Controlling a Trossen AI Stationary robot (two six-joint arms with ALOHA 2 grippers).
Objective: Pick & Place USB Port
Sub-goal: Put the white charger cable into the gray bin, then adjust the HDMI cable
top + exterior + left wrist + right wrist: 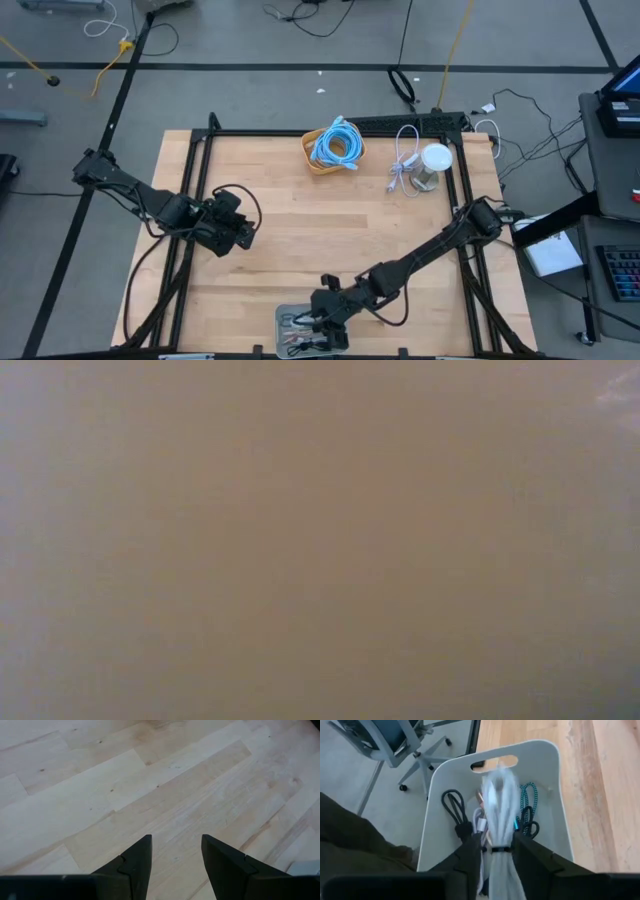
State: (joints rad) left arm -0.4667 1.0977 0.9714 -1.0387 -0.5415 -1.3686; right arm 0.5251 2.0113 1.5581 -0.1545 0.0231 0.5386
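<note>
Gripping a bundled white cable [501, 815] between its fingers, the right tool [499, 851] holds it over the white tray [547, 765]. Well apart from that tray, the left tool [176, 851] hovers open above bare counter [100, 795].

No legible text, label, brand, number or sign appears in any view. The pale wooden table top [300, 230] carries no markings. The white plastic tray [547, 780] shows bare walls with no print or sticker, and the bundled white cable [502, 820] within it bears no readable tag. The woven tan basket [312, 160] and the white cylindrical container [436, 158] at the far edge are too small to show any lettering. The dark monitor [622, 95] at the right margin shows no readable characters. The low view is a uniform blur and yields nothing.
</note>
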